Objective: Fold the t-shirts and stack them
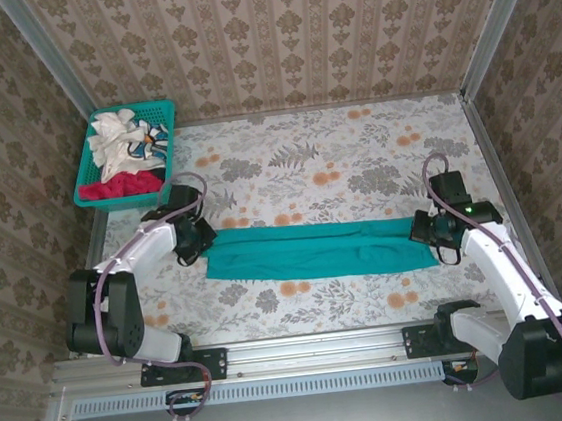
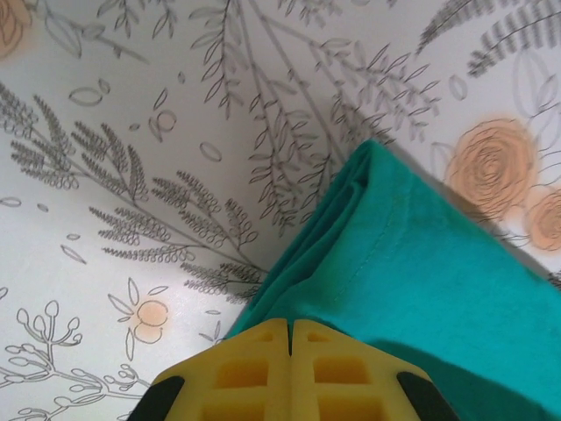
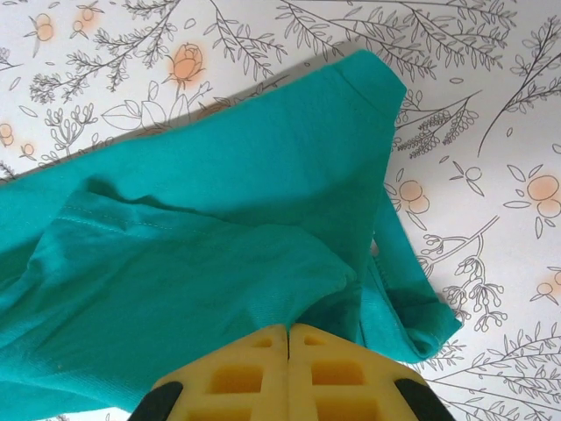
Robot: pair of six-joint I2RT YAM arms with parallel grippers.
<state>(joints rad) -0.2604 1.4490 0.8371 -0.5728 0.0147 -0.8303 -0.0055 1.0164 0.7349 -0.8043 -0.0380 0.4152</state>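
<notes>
Overhead, the flower-printed table top (image 1: 355,152) carries a plain teal cloth t-shirt (image 1: 315,250), lying as a long, narrow, layered band between the two arms. Its ends run under the wrists, which hide the fingertips there. A teal plastic mesh basket (image 1: 119,200) sits at the far left corner, holding crumpled white cloth shirts (image 1: 122,137) and a red cloth shirt (image 1: 118,187); how many there are, I cannot tell. Each wrist camera cuts its yellow fingers off at the bottom edge. The left gripper (image 2: 290,329) has its jaws pressed together, empty above the teal shirt's layered edge. The right gripper (image 3: 288,331) is likewise shut and empty above bunched teal fabric.
</notes>
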